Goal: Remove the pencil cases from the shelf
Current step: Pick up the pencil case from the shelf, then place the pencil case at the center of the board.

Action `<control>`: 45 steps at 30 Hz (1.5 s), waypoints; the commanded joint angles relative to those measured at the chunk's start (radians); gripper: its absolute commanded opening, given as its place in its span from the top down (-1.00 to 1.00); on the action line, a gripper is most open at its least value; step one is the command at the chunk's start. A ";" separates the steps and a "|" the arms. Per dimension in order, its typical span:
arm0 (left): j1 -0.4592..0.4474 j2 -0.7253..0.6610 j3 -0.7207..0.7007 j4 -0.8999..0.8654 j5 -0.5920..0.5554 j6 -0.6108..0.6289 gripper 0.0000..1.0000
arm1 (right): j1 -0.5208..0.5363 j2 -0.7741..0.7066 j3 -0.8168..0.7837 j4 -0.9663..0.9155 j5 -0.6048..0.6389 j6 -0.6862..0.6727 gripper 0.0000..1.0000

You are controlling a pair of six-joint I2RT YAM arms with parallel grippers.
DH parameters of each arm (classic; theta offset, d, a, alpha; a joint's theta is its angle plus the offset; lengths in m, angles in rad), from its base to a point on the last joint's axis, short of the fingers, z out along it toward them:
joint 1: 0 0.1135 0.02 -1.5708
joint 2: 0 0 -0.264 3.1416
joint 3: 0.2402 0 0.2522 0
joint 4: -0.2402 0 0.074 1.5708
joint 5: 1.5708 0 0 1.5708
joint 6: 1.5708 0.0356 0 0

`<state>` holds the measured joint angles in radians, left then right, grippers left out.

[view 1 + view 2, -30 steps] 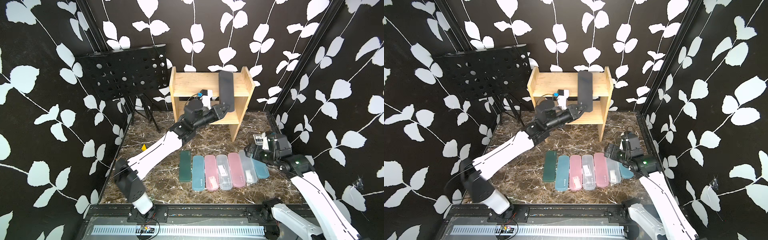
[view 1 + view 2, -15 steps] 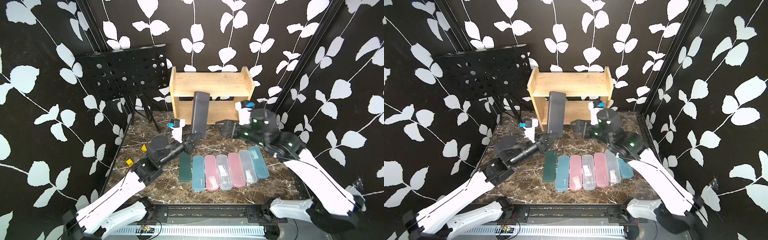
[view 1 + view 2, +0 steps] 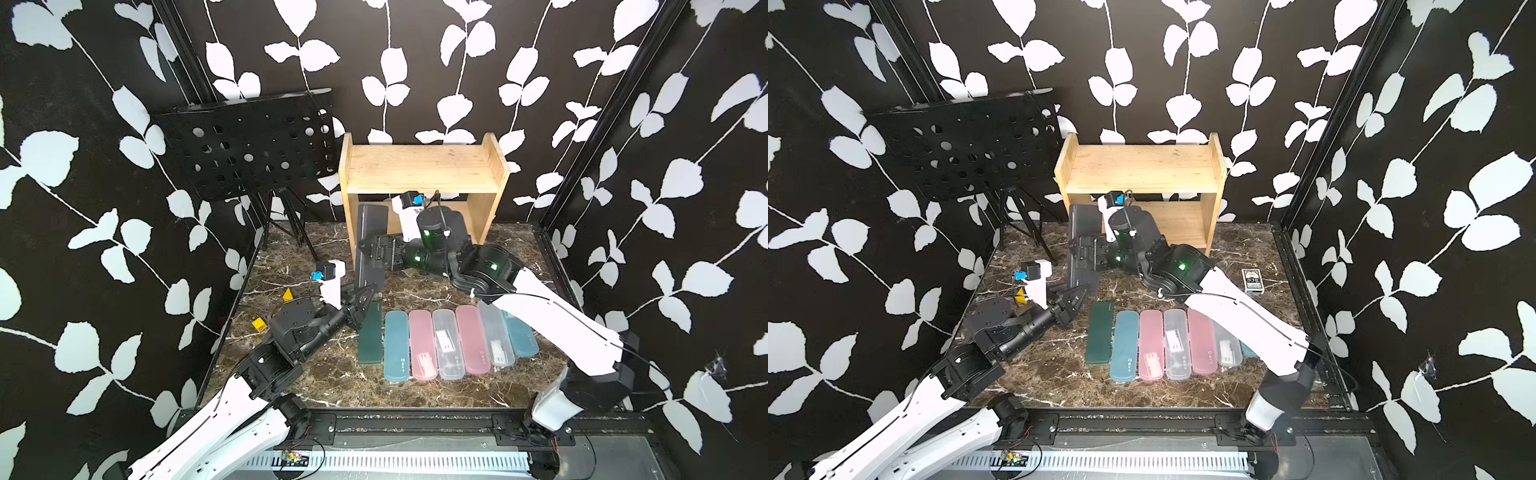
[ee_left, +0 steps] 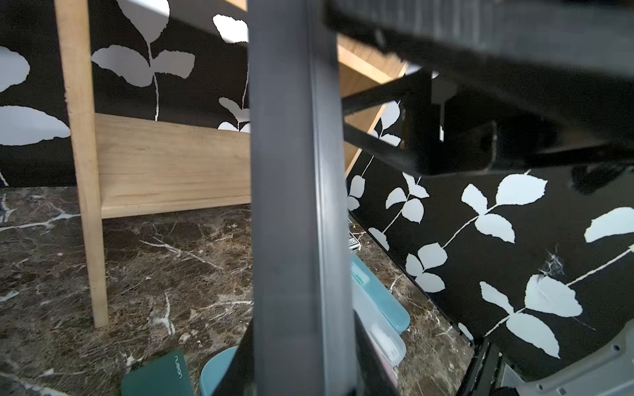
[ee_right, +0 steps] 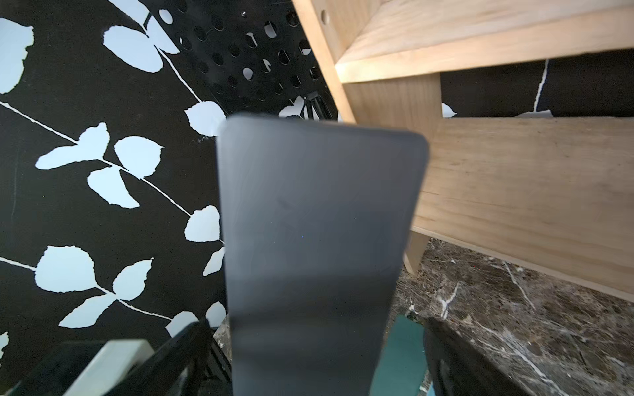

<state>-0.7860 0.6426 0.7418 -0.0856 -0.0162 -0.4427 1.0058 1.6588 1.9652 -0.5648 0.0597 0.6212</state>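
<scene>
The dark grey pencil case (image 3: 371, 226) (image 3: 1082, 232) stands on end above the marble table, in front of the shelf's left side. My left gripper (image 3: 369, 291) (image 3: 1080, 291) is shut on its lower end; the left wrist view shows the case (image 4: 291, 205) edge-on between the jaws. My right gripper (image 3: 372, 254) (image 3: 1084, 254) reaches in from the right, open, one finger (image 5: 185, 346) on each side of the case (image 5: 315, 223) with gaps. The wooden shelf (image 3: 419, 170) shows bare boards. Several pencil cases lie in a row, from dark green (image 3: 370, 332) to a light blue one (image 3: 521, 338) partly under my right arm.
A black perforated music stand (image 3: 249, 145) on a tripod stands at the back left. A black-and-white card box (image 3: 1252, 280) lies at the right wall. Two small yellow pieces (image 3: 258, 324) lie by the left wall. Patterned walls close in three sides.
My left gripper carried the dark grey case from the shelf's upper board down toward the front left. My right arm swung in from the front right, and its open jaws now flank the case.
</scene>
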 commanded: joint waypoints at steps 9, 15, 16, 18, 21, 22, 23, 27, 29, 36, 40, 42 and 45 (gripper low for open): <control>-0.004 -0.063 -0.022 -0.026 -0.048 0.038 1.00 | 0.009 0.050 0.039 0.040 -0.007 0.026 -0.63; -0.005 -0.063 -0.022 -0.106 -0.171 0.021 0.81 | 0.009 0.052 0.027 0.010 0.023 0.031 -0.50; -0.004 -0.066 -0.025 -0.125 -0.202 0.016 0.46 | 0.008 0.050 0.018 0.010 0.032 0.033 -0.49; -0.004 -0.070 -0.030 -0.186 -0.280 -0.001 -0.40 | 0.006 0.048 -0.006 0.004 0.051 0.039 -0.49; -0.004 -0.079 -0.029 -0.272 -0.397 -0.022 -0.91 | -0.008 0.052 -0.044 0.005 0.048 0.058 -0.47; -0.004 -0.081 -0.022 -0.311 -0.440 -0.036 -0.97 | -0.012 0.053 -0.055 0.004 0.050 0.064 -0.47; -0.004 -0.085 -0.011 -0.364 -0.495 -0.055 -0.97 | -0.019 0.056 -0.066 -0.002 0.052 0.068 -0.47; -0.004 -0.123 0.041 -0.555 -0.702 -0.109 -0.97 | -0.035 0.106 -0.092 -0.057 0.047 0.084 -0.47; -0.004 -0.138 0.080 -0.674 -0.822 -0.150 -0.97 | -0.031 0.145 -0.110 -0.055 0.010 0.103 -0.48; -0.004 -0.176 0.171 -0.809 -0.987 -0.067 -0.97 | 0.011 0.337 -0.065 -0.033 -0.099 0.165 -0.48; -0.005 -0.203 0.176 -0.809 -1.016 -0.025 -0.97 | 0.048 0.492 0.087 -0.112 -0.142 0.187 -0.49; -0.004 -0.216 0.171 -0.809 -1.023 -0.017 -0.97 | 0.067 0.570 0.171 -0.146 -0.165 0.199 -0.50; -0.004 -0.228 0.159 -0.804 -1.018 -0.008 -0.97 | 0.081 0.659 0.269 -0.192 -0.183 0.217 -0.51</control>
<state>-0.7929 0.4278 0.9028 -0.8654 -0.9962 -0.4797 1.0698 2.3032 2.1105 -0.7067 -0.0895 0.8051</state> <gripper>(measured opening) 0.987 0.753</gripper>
